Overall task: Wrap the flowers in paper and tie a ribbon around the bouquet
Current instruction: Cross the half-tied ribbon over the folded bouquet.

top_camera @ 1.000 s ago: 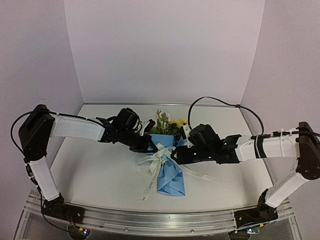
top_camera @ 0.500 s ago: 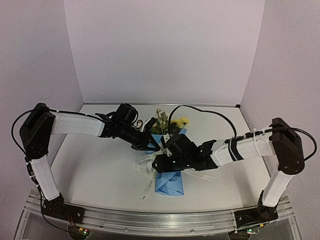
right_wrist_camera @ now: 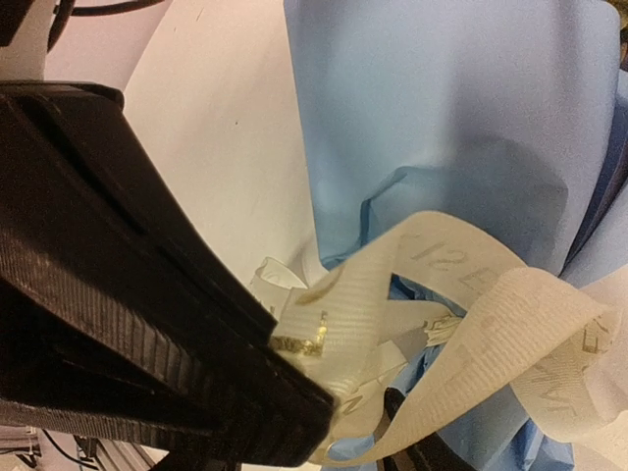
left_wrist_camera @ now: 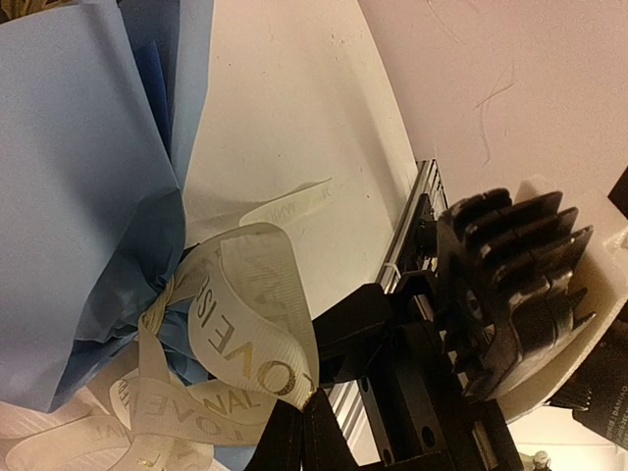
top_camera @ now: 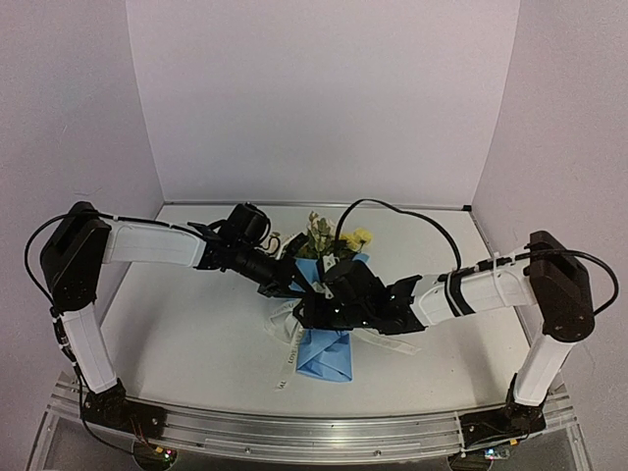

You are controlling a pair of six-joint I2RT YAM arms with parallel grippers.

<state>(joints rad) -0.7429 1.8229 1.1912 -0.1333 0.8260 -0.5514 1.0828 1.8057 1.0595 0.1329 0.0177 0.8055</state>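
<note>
Ribbon [left_wrist_camera: 245, 334] loop of bouquet [top_camera: 329, 351] inside fully closed left gripper [left_wrist_camera: 299, 417]; right gripper [top_camera: 308, 312] beside 1 loop, grip unclear.

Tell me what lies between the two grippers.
The ribbon, its loops tied round the paper; the left gripper pinches one loop. Both wrist views show it.

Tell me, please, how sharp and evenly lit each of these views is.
Top external: evenly lit, no glare, fairly sharp. Left wrist: ribbon lettering crisp, warm-toned light. Right wrist: near finger dark and soft, ribbon weave sharp at right.
</note>
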